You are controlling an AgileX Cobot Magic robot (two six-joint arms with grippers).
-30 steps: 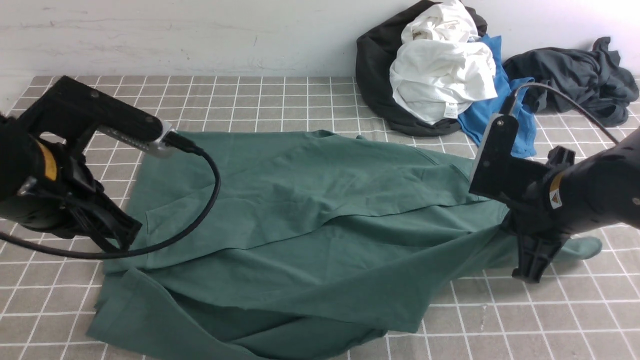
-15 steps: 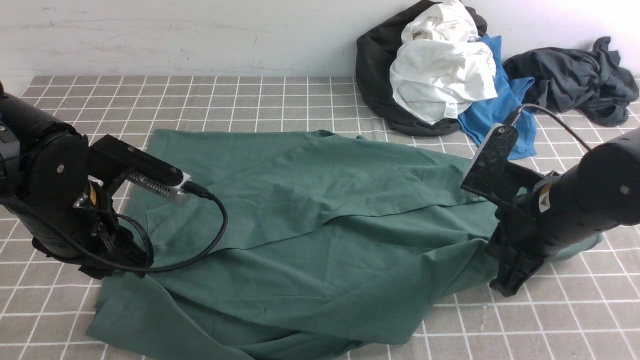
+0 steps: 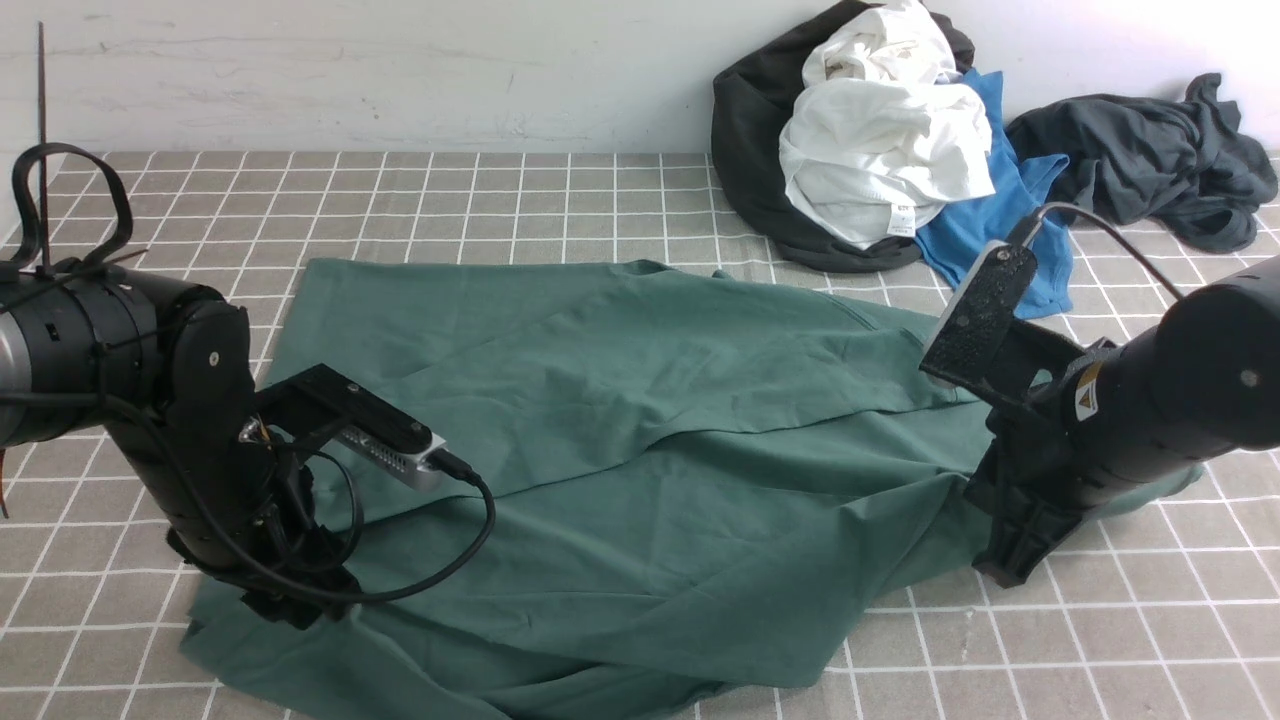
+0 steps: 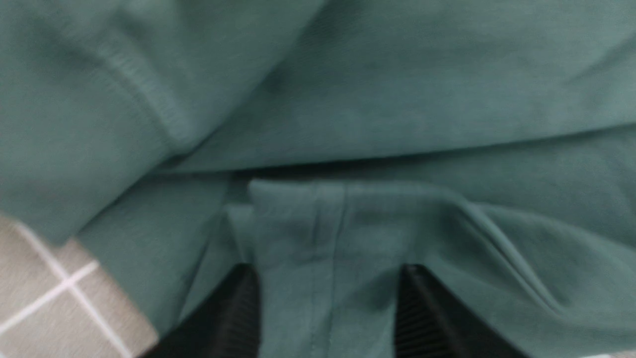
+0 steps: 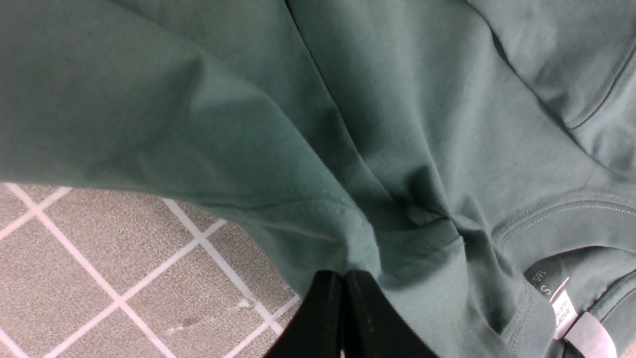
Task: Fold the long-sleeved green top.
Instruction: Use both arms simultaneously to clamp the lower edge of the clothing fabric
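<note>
The green long-sleeved top (image 3: 640,420) lies spread and creased across the tiled table, partly folded over itself. My left gripper (image 3: 290,600) is down at its near left corner. In the left wrist view that gripper (image 4: 325,271) is open, and a seamed fold of the top (image 4: 397,99) lies between its two fingers. My right gripper (image 3: 1000,575) is at the top's right end. Seen from the right wrist, this gripper (image 5: 344,273) is shut on the edge of the top (image 5: 298,99), beside the ribbed collar and its white neck label (image 5: 566,308).
A heap of clothes sits at the back right against the wall: a black garment (image 3: 760,150), a white one (image 3: 880,130), a bright blue T-shirt (image 3: 990,230) and a dark grey garment (image 3: 1150,160). The grey tiled table (image 3: 500,200) runs under everything.
My left arm has swung down from the top's left side to its near left corner, and its jaws have opened. My right gripper has shifted slightly left, taking the collar end along.
</note>
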